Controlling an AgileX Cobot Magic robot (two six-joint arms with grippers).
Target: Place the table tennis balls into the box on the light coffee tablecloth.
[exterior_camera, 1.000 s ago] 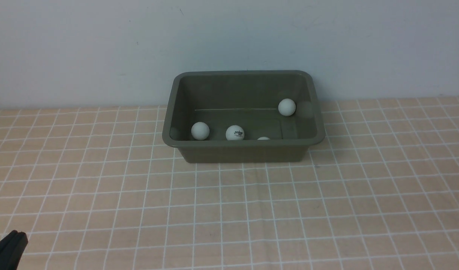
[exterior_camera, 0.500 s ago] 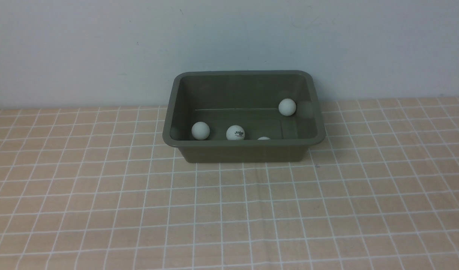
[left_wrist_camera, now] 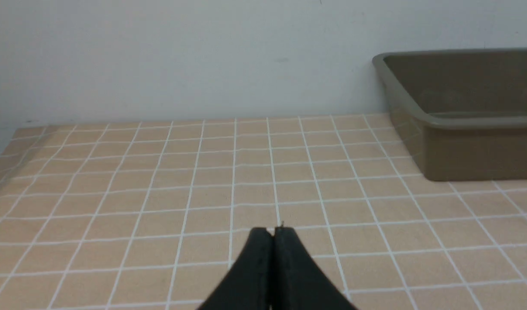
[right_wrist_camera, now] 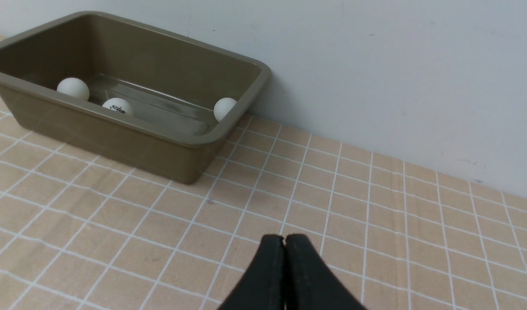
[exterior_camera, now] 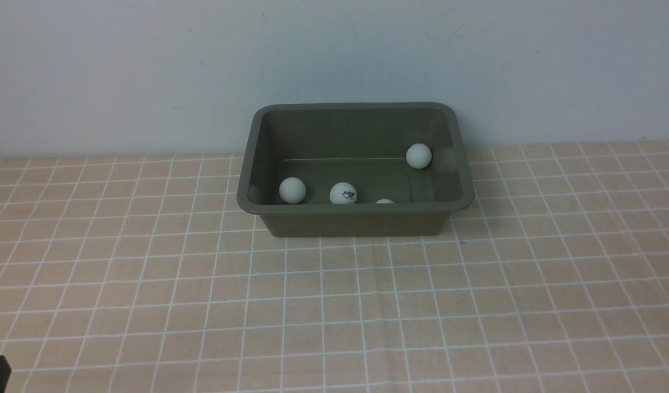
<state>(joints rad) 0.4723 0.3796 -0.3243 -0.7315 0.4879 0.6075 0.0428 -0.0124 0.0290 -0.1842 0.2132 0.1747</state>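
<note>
Left pincer (left_wrist_camera: 273, 234): jaws pressed together, nothing between them, low over the light coffee tablecloth (exterior_camera: 334, 305) well off the box's left side. In the front view you only see a dark sliver of it at the bottom-left corner. Right pincer (right_wrist_camera: 284, 241): also pressed together and empty, over bare cloth well off the box's right side, not touching it.

Status: the box (exterior_camera: 355, 207) sits at the back of the surface, close to the wall (exterior_camera: 148, 71). All four table tennis balls (exterior_camera: 292, 190) are inside: one by the left wall, the lettered ball (exterior_camera: 343, 193) beside it, a third (exterior_camera: 384, 201) mostly hidden behind the near rim, the fourth (exterior_camera: 419, 155) at the back right. No ball shows on the cloth in any view. I'd call the task done; all you have left is parking the arms.

Room: the cloth in front and on both sides of the box is open, so you have free travel there. Watch the flared rim and the wall behind it. The cloth's left edge shows in the left wrist view.
</note>
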